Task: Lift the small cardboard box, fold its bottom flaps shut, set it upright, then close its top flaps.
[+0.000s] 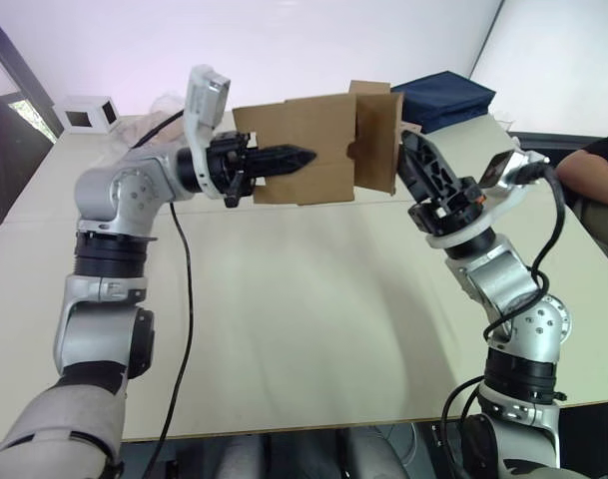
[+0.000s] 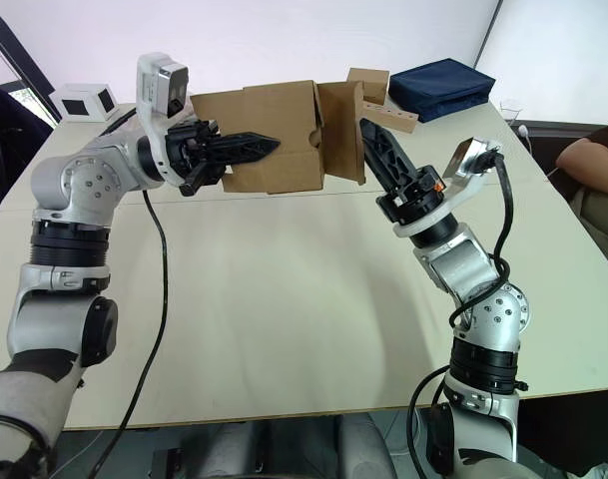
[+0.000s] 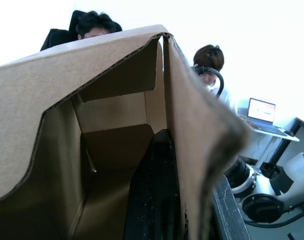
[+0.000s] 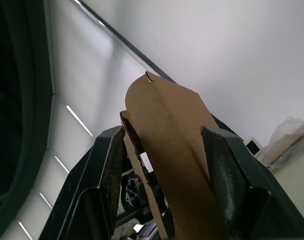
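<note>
Small cardboard box (image 2: 274, 140), plain brown corrugated carton with matte walls and raw fluted edges, hangs in the air above the pale worktop (image 2: 284, 299), held by the left arm alone. The left gripper (image 2: 246, 148) has its two black fingers closed on one wall, one finger inside the open carton, as the left wrist view shows (image 3: 154, 190), and one outside. The right gripper (image 1: 415, 150) holds its fingers (image 4: 226, 170) apart on either side of a hinged brown flap (image 1: 376, 142) with a rounded corner, which stands out from the carton's end; whether the pads touch it I cannot tell. Behind the carton lie a folded navy fabric bag (image 2: 449, 88) and a smaller brown box (image 2: 367, 84).
</note>
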Tool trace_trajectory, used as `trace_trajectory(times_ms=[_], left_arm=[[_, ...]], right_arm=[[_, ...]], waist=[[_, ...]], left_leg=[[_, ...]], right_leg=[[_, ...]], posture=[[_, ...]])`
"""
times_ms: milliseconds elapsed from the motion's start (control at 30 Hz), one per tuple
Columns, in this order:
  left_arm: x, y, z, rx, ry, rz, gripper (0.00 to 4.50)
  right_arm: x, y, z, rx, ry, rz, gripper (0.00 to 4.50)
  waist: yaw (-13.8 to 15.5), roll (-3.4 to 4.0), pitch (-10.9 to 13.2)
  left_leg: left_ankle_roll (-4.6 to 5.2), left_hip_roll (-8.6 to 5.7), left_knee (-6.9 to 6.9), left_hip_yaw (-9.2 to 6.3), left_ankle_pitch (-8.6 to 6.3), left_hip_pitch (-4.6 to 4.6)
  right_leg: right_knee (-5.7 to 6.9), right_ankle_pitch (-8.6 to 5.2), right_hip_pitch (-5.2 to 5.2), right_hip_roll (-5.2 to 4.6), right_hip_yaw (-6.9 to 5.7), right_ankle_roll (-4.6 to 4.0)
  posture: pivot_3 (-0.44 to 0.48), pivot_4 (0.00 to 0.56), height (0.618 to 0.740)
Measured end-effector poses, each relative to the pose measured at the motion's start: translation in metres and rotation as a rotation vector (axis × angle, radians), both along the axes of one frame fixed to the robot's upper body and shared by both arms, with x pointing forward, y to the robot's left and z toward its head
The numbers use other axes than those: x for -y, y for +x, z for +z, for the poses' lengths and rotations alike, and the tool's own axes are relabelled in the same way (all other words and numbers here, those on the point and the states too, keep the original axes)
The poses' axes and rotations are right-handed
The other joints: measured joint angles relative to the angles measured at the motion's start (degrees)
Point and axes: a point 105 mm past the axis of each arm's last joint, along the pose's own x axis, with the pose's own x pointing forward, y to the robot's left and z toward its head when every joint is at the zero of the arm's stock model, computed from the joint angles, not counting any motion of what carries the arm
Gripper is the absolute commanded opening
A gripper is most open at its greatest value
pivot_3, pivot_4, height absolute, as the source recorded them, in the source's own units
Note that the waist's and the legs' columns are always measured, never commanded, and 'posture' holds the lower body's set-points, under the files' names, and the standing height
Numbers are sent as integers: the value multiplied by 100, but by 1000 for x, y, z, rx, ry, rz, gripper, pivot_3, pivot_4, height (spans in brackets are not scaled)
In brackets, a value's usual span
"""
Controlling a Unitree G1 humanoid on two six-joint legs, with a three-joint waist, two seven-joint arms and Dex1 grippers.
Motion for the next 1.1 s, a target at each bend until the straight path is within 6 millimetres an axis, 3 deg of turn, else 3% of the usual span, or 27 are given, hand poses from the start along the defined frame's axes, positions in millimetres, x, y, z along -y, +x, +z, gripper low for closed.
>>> trace_trajectory(times_ms=[200, 733, 1100], left_arm=[[0, 0, 1, 0, -5, 5, 0], [0, 1, 1, -1, -5, 16, 0], [0, 2, 1, -1, -6, 18, 0]], right_arm=[[2, 6, 0, -11, 10, -19, 2530], [-18, 11, -7, -37, -5, -5, 2530], [-21, 17, -6, -39, -15, -53, 2530]], waist=[[1, 0, 0], [0, 0, 0], [-3, 0, 0]], left_leg=[[0, 0, 0, 0, 0, 0], [-3, 0, 0, 0, 2, 0], [-3, 0, 0, 0, 2, 0]], right_leg=[[0, 0, 0, 0, 0, 0], [0, 0, -1, 0, 0, 0], [0, 0, -1, 0, 0, 0]], posture=[[0, 150, 740], [0, 150, 740], [0, 150, 740]])
